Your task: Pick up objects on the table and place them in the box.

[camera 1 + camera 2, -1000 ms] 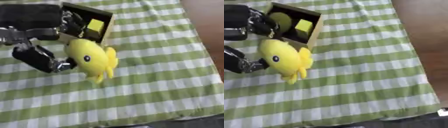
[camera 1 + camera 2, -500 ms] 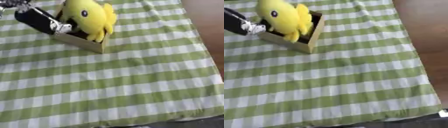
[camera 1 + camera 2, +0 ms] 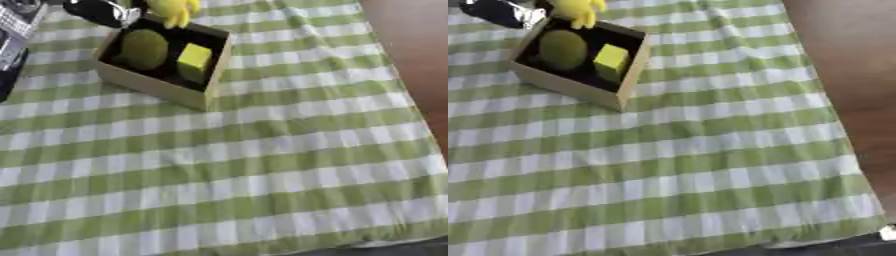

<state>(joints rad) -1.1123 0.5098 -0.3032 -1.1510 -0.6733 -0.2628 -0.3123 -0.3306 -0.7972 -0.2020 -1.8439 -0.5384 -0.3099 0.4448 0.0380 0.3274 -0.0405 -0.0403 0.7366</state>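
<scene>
Yellow plush toy (image 3: pixel 171 10) at top edge of view, only its lower part showing, hanging just above the far rim of the box, directly right of the left hand (image 3: pixel 103 11). Toy's dangling bits overlap the box's far wall; can't tell if they touch it.

L hand: black w/ silver bits, top-left corner, mostly cut off by the frame. It sits right up against the toy, but whether fingers are curled on it or not, can't tell from what shows. R hand not visible in either view.

Cardboard box (image 3: pixel 147 86): open top, dark inside, sits skewed on the worktop just below and slightly right of the hand. Inside:
- olive-green ball (image 3: pixel 143 48), in the half nearer the hand
- yellow block (image 3: pixel 194 57), right of the ball, in the half farther from the hand, close to the right wall
Ball and block look apart, not touching.

Green/white checked tablecloth (image 3: pixel 262 165) covers the worktop, runs from below the box down to the near edge. Bare brown worktop (image 3: pixel 846 60) far right of the hand, past the cloth's edge. Dark robot arm part (image 3: pixel 10 45) along the left edge, below the hand, left of the box.
</scene>
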